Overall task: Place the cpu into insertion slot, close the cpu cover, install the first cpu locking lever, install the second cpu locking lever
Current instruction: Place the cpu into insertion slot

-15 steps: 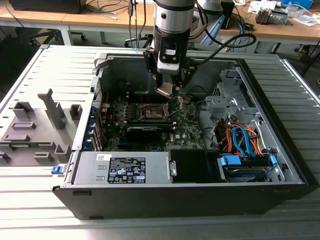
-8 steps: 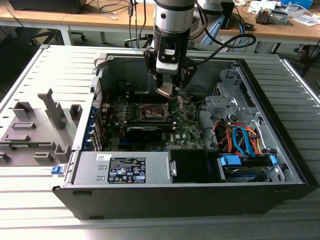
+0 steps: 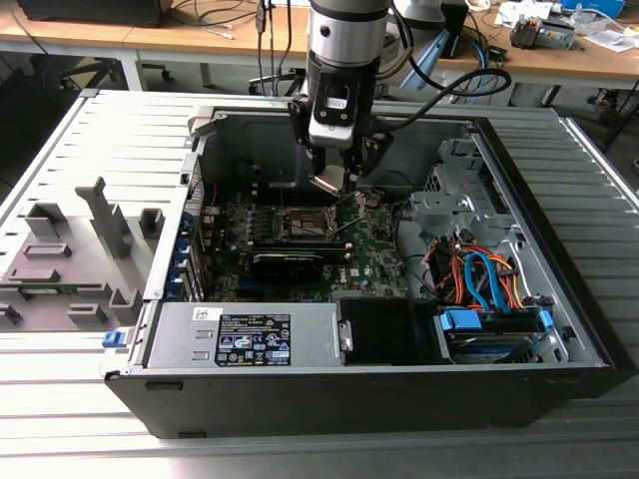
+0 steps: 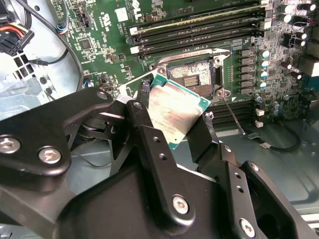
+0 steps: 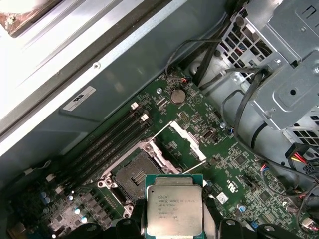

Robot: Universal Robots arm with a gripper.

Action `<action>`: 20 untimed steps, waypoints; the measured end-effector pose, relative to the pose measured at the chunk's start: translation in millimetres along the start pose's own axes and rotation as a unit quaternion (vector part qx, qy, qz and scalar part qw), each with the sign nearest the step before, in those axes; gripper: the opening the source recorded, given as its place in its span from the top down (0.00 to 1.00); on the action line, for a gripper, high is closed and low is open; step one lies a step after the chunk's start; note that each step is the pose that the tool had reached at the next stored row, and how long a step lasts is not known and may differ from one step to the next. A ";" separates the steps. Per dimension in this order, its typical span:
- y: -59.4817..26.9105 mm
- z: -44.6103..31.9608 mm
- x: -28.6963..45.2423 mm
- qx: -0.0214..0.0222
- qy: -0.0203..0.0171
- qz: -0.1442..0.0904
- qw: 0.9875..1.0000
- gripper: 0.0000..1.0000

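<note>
The cpu [image 4: 174, 112], gripped between the fingers [image 4: 149, 149], hangs tilted above the open insertion slot [image 4: 192, 79] mid-motherboard [image 4: 99, 30]; placing is in hand, and seating likely needs levelling and alignment.

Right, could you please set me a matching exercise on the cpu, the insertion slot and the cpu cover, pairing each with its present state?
Things:
1. cpu
2. insertion slot
3. cpu cover

States:
A. swung open, off the socket
B. clamped in the gripper, not yet seated
C. empty, dark centre exposed

Pairs: 1-B, 2-C, 3-A.
</note>
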State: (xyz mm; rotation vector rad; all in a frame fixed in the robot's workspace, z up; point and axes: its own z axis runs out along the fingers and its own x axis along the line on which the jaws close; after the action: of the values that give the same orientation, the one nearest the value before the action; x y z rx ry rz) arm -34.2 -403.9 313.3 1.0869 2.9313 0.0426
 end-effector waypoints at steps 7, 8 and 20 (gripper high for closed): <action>0.0 0.0 0.0 0.001 -0.001 0.010 1.000 0.46; 0.0 0.0 0.0 0.001 -0.001 0.011 1.000 0.46; 0.0 0.0 0.0 0.002 -0.002 0.028 1.000 0.46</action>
State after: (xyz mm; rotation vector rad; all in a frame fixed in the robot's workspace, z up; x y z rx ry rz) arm -34.2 -403.8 313.3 1.1672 2.8978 0.0348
